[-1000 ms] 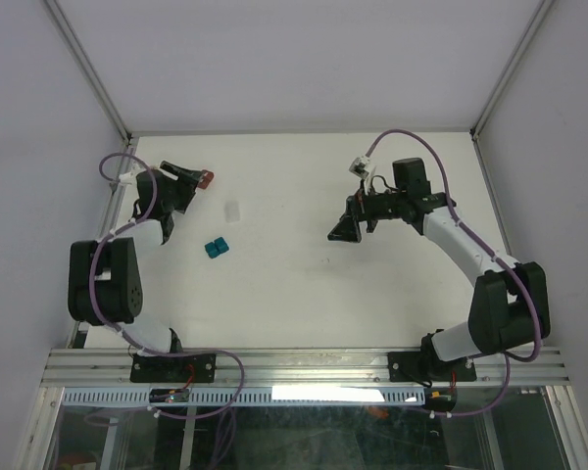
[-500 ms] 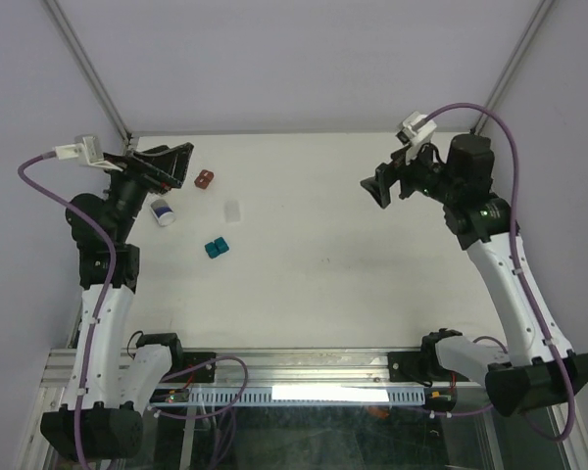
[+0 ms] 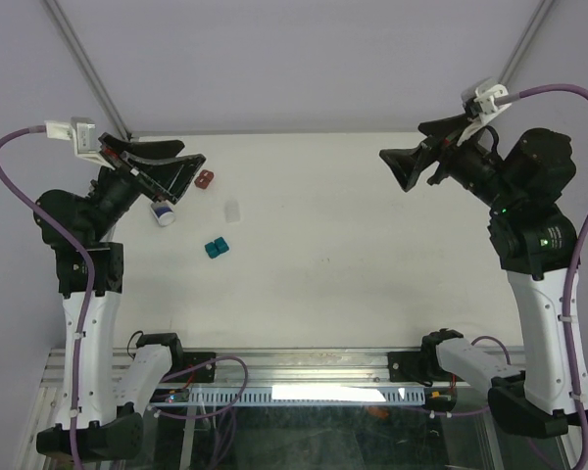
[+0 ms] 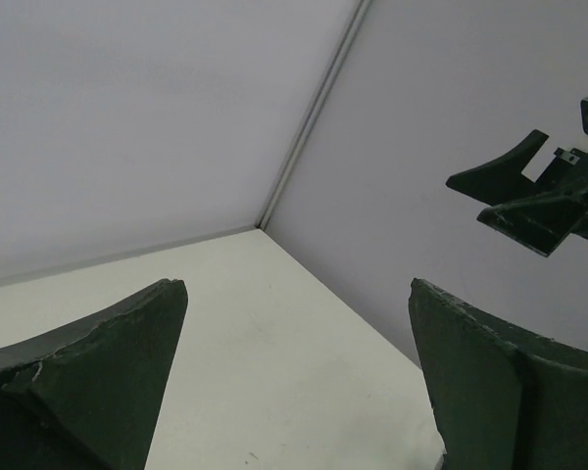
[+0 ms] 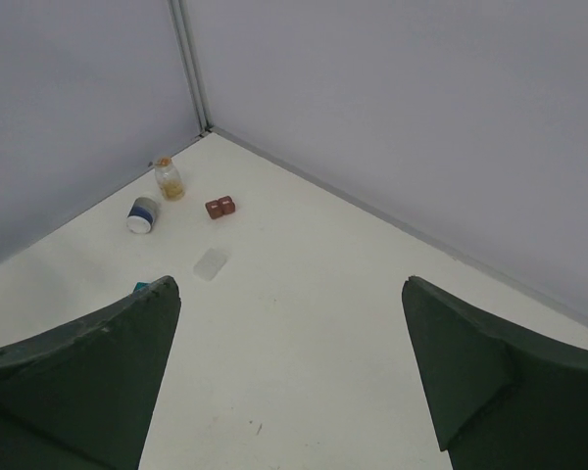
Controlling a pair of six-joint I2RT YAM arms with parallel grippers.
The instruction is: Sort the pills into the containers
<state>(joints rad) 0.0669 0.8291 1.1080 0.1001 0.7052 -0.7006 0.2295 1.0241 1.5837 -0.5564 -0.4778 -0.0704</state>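
The dark red container (image 3: pixel 205 178) sits at the table's far left. It also shows in the right wrist view (image 5: pixel 220 207). The teal container (image 3: pixel 216 248) lies nearer the front, and only a sliver of it (image 5: pixel 140 287) shows by my right gripper's left finger. My left gripper (image 3: pixel 183 176) is open and empty, raised high over the far left corner. In its own view (image 4: pixel 297 289) only bare table lies between its fingers. My right gripper (image 3: pixel 400 168) is open and empty, raised high at the far right, looking across the table (image 5: pixel 289 284). I see no loose pills.
A white bottle with a blue band (image 3: pixel 163 212) lies on its side left of the containers (image 5: pixel 142 214). A small amber vial (image 5: pixel 168 179) stands near the corner. A flat clear plastic piece (image 3: pixel 233 211) lies beside them. White enclosure walls bound the table.
Both arms have risen from low, folded poses to tall, upright ones. The left gripper lifted away from the dark red container, and the right gripper moved up and back to the right. Objects unmoved.
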